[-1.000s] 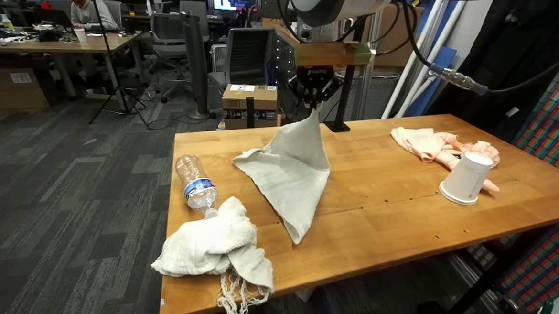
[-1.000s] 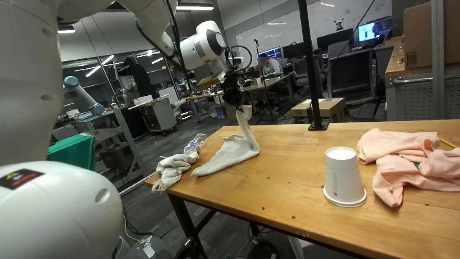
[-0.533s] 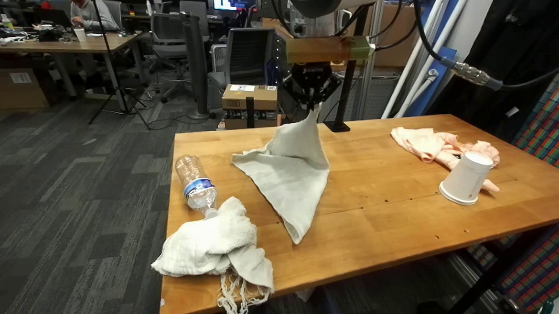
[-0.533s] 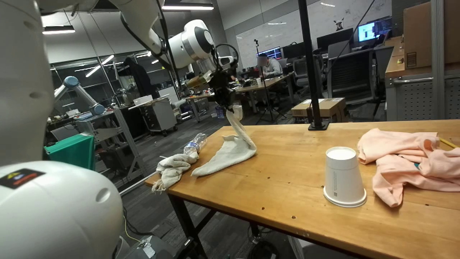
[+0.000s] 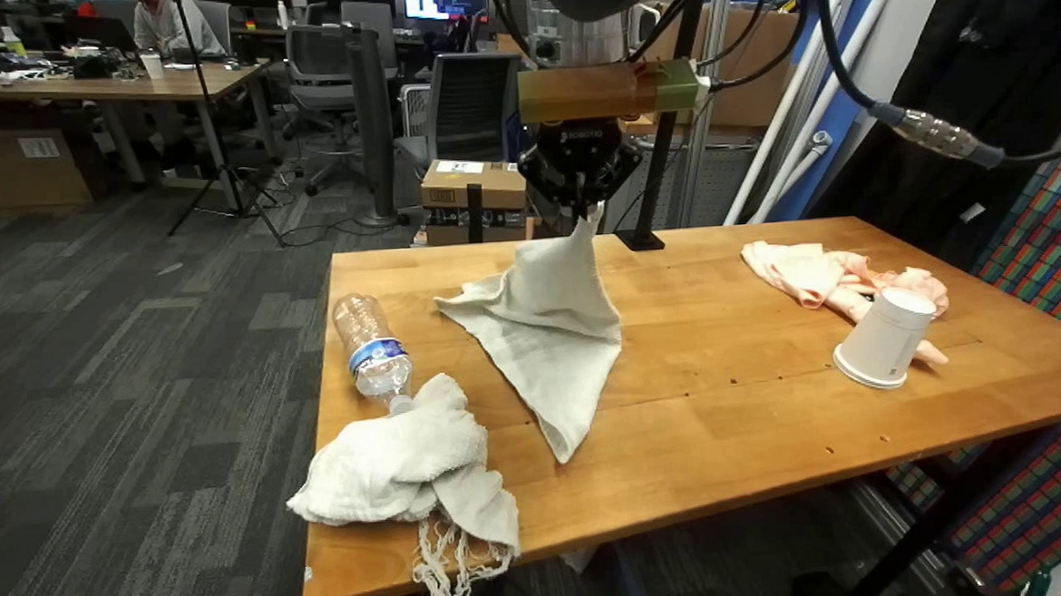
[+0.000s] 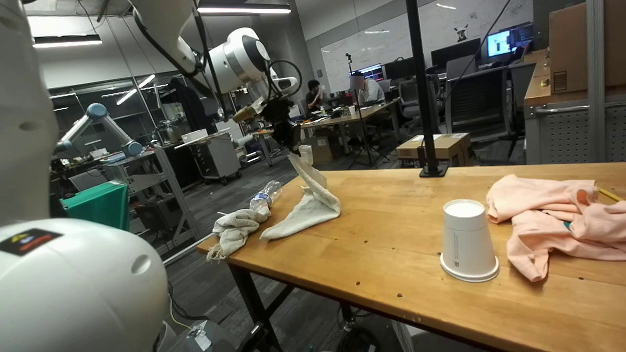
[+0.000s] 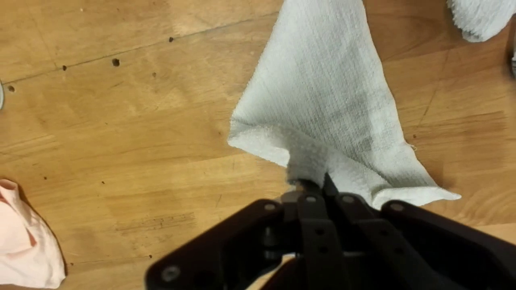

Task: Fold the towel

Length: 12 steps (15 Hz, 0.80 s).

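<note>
- My fingers (image 7: 316, 235) were pressed together, pinching the towel (image 7: 318, 76) near a corner, with a small flap of cloth sticking out beside the tips.
- The raised part slanted down below my fingers, and the rest lay on the table (image 5: 705, 334), its long point reaching away from them.
- I took the fold as begun, not yet laid over.
- The pinch looked shallow to me; a sharp tug might have pulled that corner free.
- I saw nothing holding down the lower part, so drawing my fingers sideways could have dragged the whole towel instead of turning it over.
- The cloth bent below my fingers; lowering too early would likely have bunched it into a lump.
- The bottle (image 5: 379, 359) and the rag (image 5: 394, 464) lay off to one side of my fingers, past the towel's edge; a low swing might have knocked them.
</note>
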Tool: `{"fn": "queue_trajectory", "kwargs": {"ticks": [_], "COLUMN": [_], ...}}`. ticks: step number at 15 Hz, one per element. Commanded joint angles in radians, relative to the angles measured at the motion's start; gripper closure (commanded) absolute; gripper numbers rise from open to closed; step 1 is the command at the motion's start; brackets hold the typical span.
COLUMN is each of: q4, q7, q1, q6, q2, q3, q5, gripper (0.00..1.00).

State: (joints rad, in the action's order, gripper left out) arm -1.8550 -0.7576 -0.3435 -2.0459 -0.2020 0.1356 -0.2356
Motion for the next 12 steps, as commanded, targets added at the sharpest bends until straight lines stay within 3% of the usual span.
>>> {"fn": "queue_trajectory", "kwargs": {"ticks": [1, 7, 12], "q4": [-0.112, -0.31, -0.418], "q7": [-0.067, -0.144, -0.171], "q1": [-0.012, -0.011, -0.008], "q6": [-0.017, -0.077, -0.165], "q2": [0.087, 0.16, 0.144], "q3": [0.034, 0.1, 0.125], "q5": [-0.041, -0.038, -0.026], "gripper": [0.99, 0.99, 0.99]}}
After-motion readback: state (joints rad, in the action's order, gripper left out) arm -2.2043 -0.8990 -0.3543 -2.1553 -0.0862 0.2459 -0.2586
